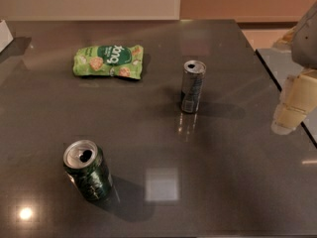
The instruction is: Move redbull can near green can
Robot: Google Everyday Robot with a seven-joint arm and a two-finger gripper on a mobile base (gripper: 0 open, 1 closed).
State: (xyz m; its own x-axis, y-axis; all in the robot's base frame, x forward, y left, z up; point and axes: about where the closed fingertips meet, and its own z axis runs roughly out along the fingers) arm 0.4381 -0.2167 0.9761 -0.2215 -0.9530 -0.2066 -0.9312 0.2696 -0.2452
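One gripper (290,108) hovering at right edge of bench (223,182), nothing seen in hold; opening: fully open. Probably pre-approach, hence clear of objects. Mid-bench, nearer far edge: redbull can (192,86), upright, sides free for grasping; slim, silver-grey, dark bluish markings. Toward front-left corner, well apart: green can (88,170). Toward far-left corner: snack bag (109,61).
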